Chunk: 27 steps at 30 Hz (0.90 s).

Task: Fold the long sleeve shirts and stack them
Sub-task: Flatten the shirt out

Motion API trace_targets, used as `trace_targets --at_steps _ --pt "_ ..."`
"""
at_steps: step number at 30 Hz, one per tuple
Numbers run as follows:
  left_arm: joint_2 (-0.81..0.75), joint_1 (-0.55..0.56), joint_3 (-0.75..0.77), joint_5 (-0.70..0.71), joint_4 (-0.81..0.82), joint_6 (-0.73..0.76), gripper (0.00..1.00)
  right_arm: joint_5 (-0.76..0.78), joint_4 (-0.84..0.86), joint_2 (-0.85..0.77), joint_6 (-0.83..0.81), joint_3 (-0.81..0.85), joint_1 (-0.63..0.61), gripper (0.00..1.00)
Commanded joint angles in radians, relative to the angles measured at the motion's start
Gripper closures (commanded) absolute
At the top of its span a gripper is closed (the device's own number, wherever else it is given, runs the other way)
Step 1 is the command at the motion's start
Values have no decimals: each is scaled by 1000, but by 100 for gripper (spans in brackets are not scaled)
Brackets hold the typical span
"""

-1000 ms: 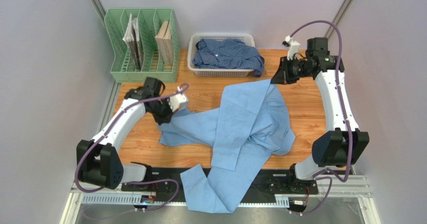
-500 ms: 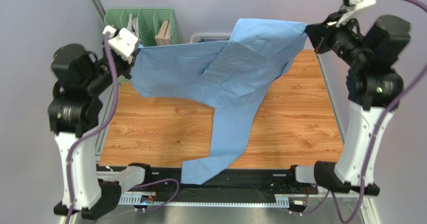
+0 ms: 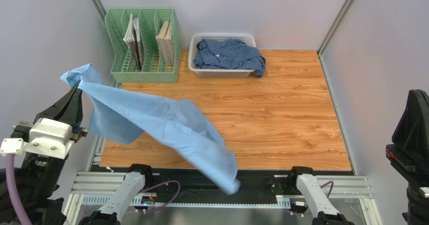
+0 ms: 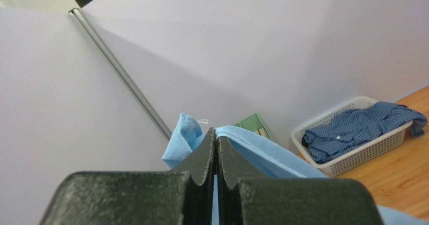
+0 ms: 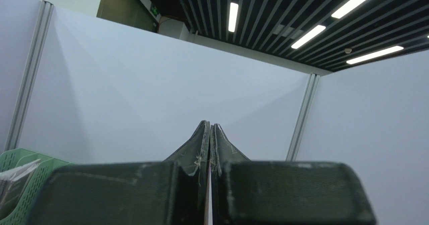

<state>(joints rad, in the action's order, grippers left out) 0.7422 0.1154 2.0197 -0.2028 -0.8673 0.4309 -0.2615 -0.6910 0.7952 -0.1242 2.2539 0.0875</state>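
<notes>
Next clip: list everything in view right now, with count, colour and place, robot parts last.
plain light sky-blue cloth shirt: one, light blue, hanging in the air over the table's near left
darker blue fine-check cloth shirt: one, dark blue, crumpled in the basket
white slotted plastic basket: one, white, far edge, centre
green slotted plastic file rack: one, green, far left corner
books: a few, tan and dark, upright in the rack
wooden table: one, orange-brown
left gripper: shut on the sky-blue shirt, raised at left
right gripper: shut, nothing in it, raised at right
</notes>
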Motion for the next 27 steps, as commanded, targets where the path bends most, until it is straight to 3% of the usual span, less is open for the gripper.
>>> trace_targets --at_steps 1,3,5,6,7,8,11,14,18,21,25,27 --pt "135 -6 -80 -35 -22 -44 100 -62 -64 164 -8 -98 3 100" --pt "120 -6 -178 -59 -6 -34 100 -291 -140 162 -15 -272 4 96" --pt "100 -6 -343 -41 10 5 100 -568 -240 182 -58 -403 3 81" --pt "76 -6 -399 -21 45 21 100 -637 -322 193 -71 -468 0 64" --pt "66 -5 -502 27 63 51 100 -697 -352 222 -93 -601 -23 56" --pt "56 -6 -547 58 97 58 100 -706 -402 237 -121 -655 -44 42" --pt "94 -6 -651 176 135 63 100 -624 -356 282 -164 -827 -205 27" --pt "143 -10 -677 232 168 37 100 -516 -215 311 -137 -964 -415 23" --pt "187 -11 -688 267 177 0 100 -533 -46 383 -85 -1074 -638 20" --pt "209 -25 -693 278 168 -24 100 -452 129 442 -62 -1158 -839 18" --pt "236 -29 -671 290 137 -52 100 -227 266 530 -60 -1148 -1162 17" --pt "255 -31 -659 295 123 -63 100 -132 278 585 -72 -1098 -1245 17"
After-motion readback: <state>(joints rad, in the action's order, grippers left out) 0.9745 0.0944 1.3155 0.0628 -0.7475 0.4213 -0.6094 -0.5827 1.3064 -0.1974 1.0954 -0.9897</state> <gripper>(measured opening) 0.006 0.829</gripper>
